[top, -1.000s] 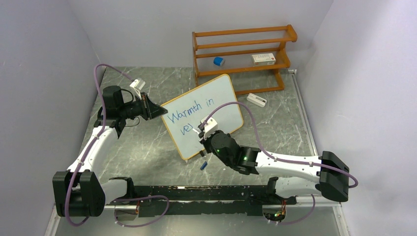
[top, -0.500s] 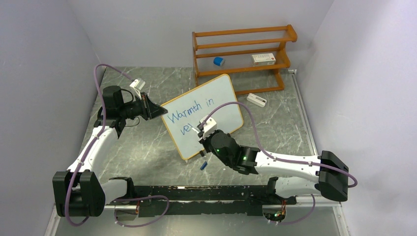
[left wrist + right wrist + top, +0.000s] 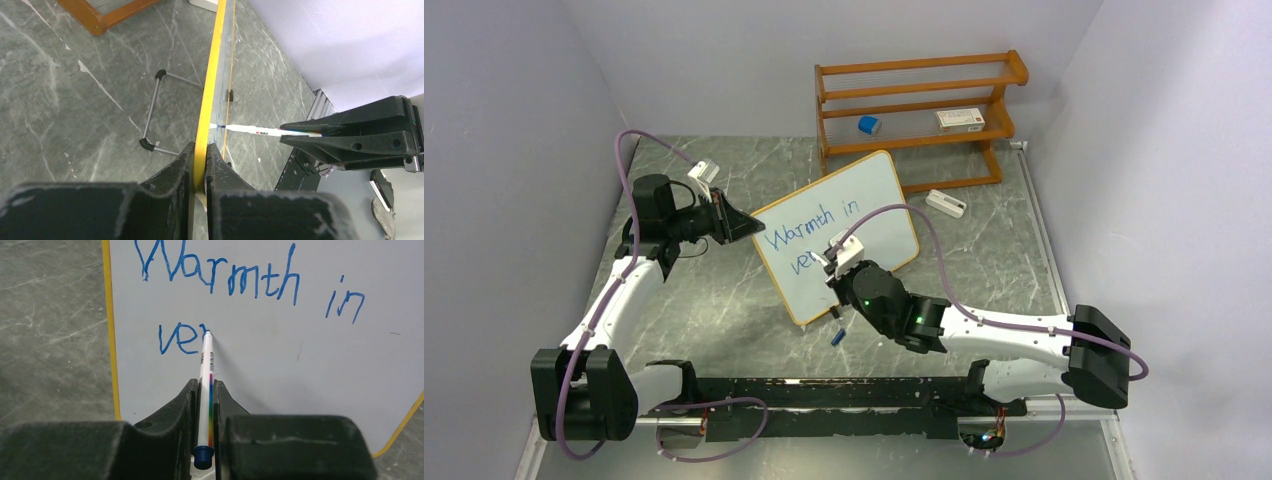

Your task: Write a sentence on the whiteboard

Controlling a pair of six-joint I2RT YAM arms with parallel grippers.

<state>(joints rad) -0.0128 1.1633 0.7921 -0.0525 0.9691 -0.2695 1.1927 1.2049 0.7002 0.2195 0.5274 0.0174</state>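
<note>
1. Two arms meet at the whiteboard (image 3: 836,235), which stands tilted back on its wire feet in the middle of the grey marble counter (image 3: 724,300), its white face turned toward the arm bases.
2. At the whiteboard's left edge, the left end effector (image 3: 201,150) is pinched tight on the yellow-orange frame, one finger on each side of it.
3. In front of the whiteboard's lower left part, the right end effector (image 3: 205,386) is closed on a thin white marker (image 3: 206,357) with a rainbow stripe and a blue end, held between the two fingers.
4. The marker's tip touches the whiteboard's face on the second line of writing.
5. The sentence (image 3: 220,282) is in blue. "Warmth in" runs along the upper line, and below it, near the left frame, is "ve" plus a stroke partly hidden by the tip.
6. Behind the whiteboard stands an orange wooden rack (image 3: 914,100) with a small blue object (image 3: 868,125) and a white box (image 3: 960,120) on one shelf.
7. Just beyond the whiteboard's right corner a flat white item (image 3: 945,203) lies on the counter.
8. Just in front of the whiteboard's near corner lies a small blue piece (image 3: 837,337), too small to tell what it is.
</note>
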